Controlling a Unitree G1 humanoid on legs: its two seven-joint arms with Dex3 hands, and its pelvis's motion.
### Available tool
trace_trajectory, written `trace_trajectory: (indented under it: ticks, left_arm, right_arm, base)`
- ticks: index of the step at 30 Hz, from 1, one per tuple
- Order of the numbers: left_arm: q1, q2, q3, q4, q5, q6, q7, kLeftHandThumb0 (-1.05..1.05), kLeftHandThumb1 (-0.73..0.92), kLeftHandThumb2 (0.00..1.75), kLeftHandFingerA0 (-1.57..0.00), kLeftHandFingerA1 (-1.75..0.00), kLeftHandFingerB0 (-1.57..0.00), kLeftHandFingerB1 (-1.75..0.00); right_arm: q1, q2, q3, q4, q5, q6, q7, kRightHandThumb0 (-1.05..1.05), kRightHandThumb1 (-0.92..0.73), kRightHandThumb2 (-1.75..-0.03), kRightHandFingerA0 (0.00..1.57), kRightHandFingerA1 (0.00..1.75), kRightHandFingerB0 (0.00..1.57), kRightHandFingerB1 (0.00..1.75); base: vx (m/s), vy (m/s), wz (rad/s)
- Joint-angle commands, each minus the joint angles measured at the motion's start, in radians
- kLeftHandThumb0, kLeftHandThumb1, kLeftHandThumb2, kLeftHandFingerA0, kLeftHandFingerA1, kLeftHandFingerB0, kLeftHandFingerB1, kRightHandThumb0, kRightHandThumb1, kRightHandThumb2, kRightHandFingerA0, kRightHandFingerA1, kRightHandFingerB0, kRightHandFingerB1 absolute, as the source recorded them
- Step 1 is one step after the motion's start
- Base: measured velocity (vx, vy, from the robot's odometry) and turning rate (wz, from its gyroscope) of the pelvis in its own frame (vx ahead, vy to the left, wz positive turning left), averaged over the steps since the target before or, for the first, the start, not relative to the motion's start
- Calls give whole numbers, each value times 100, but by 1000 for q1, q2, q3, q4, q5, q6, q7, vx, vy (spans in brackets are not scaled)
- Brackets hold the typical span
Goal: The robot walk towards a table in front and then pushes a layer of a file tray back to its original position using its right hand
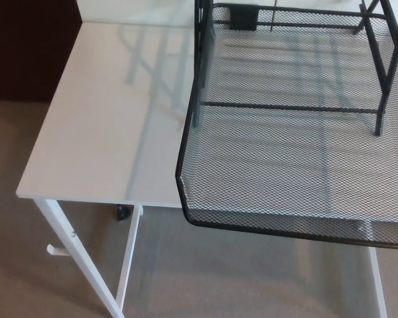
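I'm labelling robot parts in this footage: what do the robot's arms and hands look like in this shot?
Neither arm nor hand shows in the head view, so their look cannot be described from it. Only the black mesh tray layer, pulled out past the front edge of the white table, is visible.

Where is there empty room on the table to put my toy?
The white table is bare on its left part, between its left edge and the black mesh tray. The right part is crowded: the pulled-out tray covers it and sticks out past the front edge.
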Motion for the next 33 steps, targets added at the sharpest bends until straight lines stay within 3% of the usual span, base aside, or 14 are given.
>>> trace_trajectory:
  ticks: [1, 5, 6, 10, 11, 15, 17, 18, 23, 24, 25, 28, 29, 33]
  left_arm:
    - [-21, 19, 13, 16, -4, -6, 3, -52, 44, 74, -49, -49, -37, -44]
    - [-26, 15, 15, 12, -8, 19, 3, -44, 52, 56, -55, -38, -43, -34]
    - [-23, 16, 14, 8, -7, 12, 1, -51, 44, 73, -48, -49, -36, -43]
    - [-18, 34, 16, 9, 5, 3, 8, -52, 45, 74, -48, -49, -35, -43]
    - [-16, 36, 17, 8, 4, 4, 7, -53, 45, 74, -47, -49, -35, -43]
    - [-20, 29, 30, 9, -17, 17, -2, -51, 44, 73, -48, -49, -36, -43]
    - [-22, 29, 30, 11, -12, 12, 4, -52, 44, 73, -47, -48, -35, -43]
    - [-25, 28, 31, 20, -12, 5, 4, -46, 51, 56, -53, -38, -40, -33]
    - [-23, 27, 39, 23, -9, -1, 3, -53, 44, 73, -47, -48, -35, -43]
    - [-21, 27, 41, 16, -11, 4, 1, -45, 52, 56, -53, -38, -40, -33]
    - [-23, 27, 43, 16, -14, 2, -4, -52, 44, 73, -47, -48, -35, -43]
    - [-37, 32, 37, 29, 1, -8, 4, -48, 52, 56, -54, -38, -41, -34]
    - [-38, 36, 33, 24, 12, -10, 12, -55, 45, 76, -49, -49, -36, -44]
    - [-45, 40, 34, 20, 11, -6, 12, -54, 44, 75, -48, -49, -36, -44]
  right_arm:
    - [222, -30, -80, -437, 165, 80, 76, -51, -69, -61, 42, 37, 34, 35]
    - [372, -19, -152, -618, 265, 67, 76, -50, -68, -61, 43, 37, 36, 35]
    - [414, -13, -176, -653, 304, 45, 77, -49, -69, -61, 41, 37, 36, 35]
    - [508, 70, -291, -711, 373, -61, 0, -55, -65, -60, 38, 35, 37, 34]
    - [516, 82, -320, -725, 373, -89, -12, -64, -53, -87, 26, 49, 26, 47]
    - [543, 130, -399, -849, 433, -40, -39, -55, -66, -61, 26, 32, 28, 30]
    - [520, 147, -444, -873, 396, -76, -80, -54, -70, -63, 13, 33, 19, 28]
    - [510, 155, -480, -900, 363, -81, -105, -33, -54, -105, 1, 51, 0, 48]
    - [508, 215, -531, -1014, 345, -18, -118, -57, -47, -87, 0, 44, 1, 27]
    - [510, 229, -536, -1041, 356, -7, -122, -58, -47, -85, 1, 34, 0, 23]
    - [484, 256, -560, -1052, 333, -32, -154, -54, -64, -77, 2, 22, 2, 13]
    - [428, 295, -608, -1050, 271, -89, -206, -63, -50, -85, 0, 16, 0, 15]
    - [402, 304, -632, -1053, 236, -128, -224, -70, -50, -81, 0, 5, 0, 4]
    - [295, 323, -723, -1039, 73, -336, -294, -59, -51, -87, 0, 19, 0, 19]
  base:
    - [0, 0, 0]
    - [0, 0, 0]
    - [0, 0, 0]
    - [0, 0, 0]
    - [0, 0, 0]
    - [0, 0, 0]
    - [0, 0, 0]
    - [0, 0, 0]
    - [0, 0, 0]
    - [0, 0, 0]
    - [0, 0, 0]
    - [0, 0, 0]
    - [0, 0, 0]
    - [0, 0, 0]
